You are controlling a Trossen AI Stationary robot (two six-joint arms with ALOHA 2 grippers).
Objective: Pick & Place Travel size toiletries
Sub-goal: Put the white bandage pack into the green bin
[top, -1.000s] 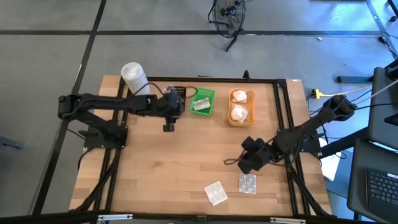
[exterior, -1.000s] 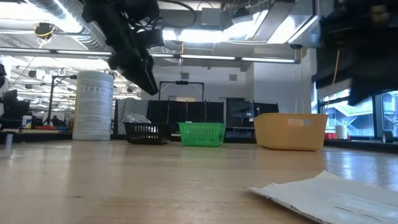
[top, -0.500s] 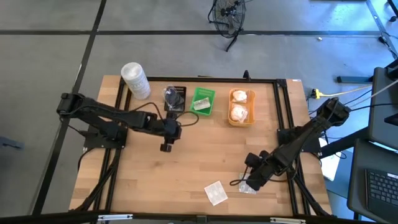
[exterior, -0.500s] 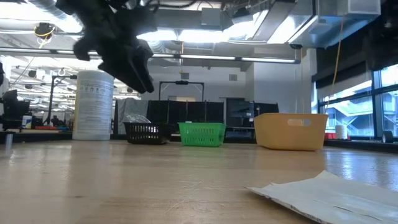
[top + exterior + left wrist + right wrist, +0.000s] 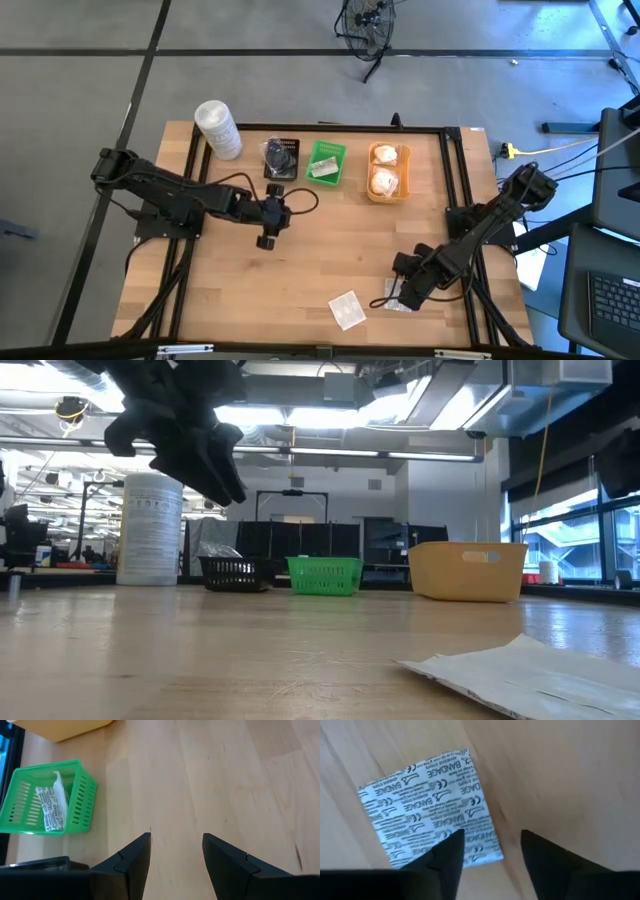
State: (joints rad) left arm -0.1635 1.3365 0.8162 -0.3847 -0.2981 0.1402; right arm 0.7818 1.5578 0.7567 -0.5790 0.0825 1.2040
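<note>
Looking straight down, the right gripper hangs over a printed bandage sachet near the table's front edge, just beside a white sachet; the left gripper hovers mid-table, near the black tray, green tray and orange tray holding white bundles. At table height, the sachet lies flat in front. The left wrist view shows fingers spread, empty. The right wrist view shows parted fingers over a printed bandage sachet, not gripping.
</note>
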